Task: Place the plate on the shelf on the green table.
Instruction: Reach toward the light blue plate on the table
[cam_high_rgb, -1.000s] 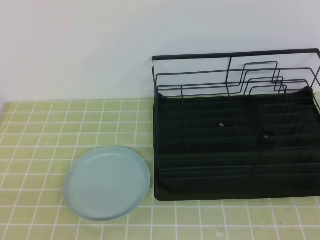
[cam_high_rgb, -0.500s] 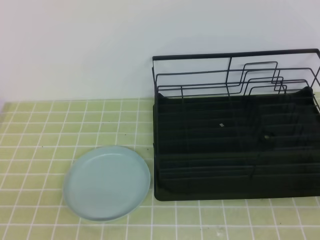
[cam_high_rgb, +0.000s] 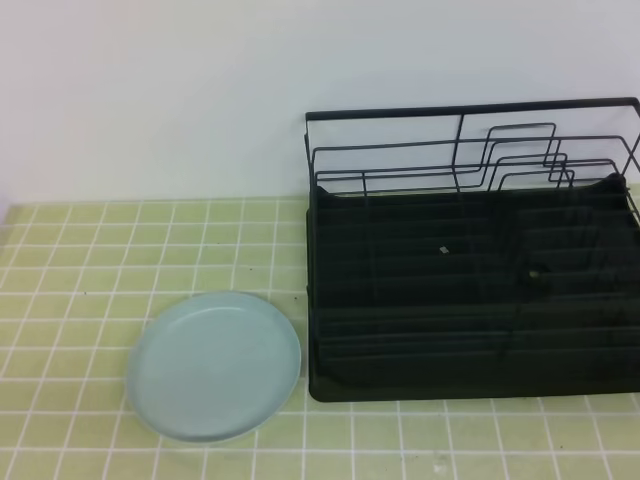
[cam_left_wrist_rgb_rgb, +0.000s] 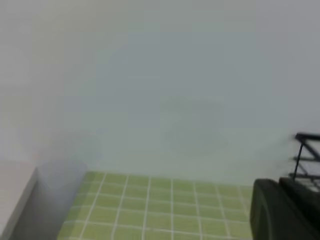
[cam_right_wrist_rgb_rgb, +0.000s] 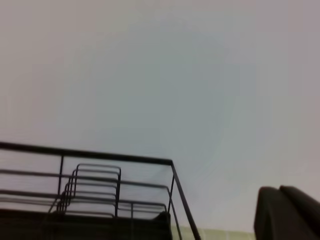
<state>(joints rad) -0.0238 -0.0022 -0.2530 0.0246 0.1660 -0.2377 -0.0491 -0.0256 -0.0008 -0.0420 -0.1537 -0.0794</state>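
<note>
Plate (cam_high_rgb: 214, 366) lying flat on the green tiled desk (cam_high_rgb: 80, 270), just left of the dish rack (cam_high_rgb: 470, 290) and close to its front left corner, not in it. Rack standing on the right side of the desk against the white wall (cam_high_rgb: 150, 90), stepped wire dividers upright at the back, black tray base beneath. Left gripper (cam_left_wrist_rgb_rgb: 285, 210) and right gripper (cam_right_wrist_rgb_rgb: 287, 212) seen only as dark shapes at the wrist views' lower right corners, both pressed together, holding nothing.
</note>
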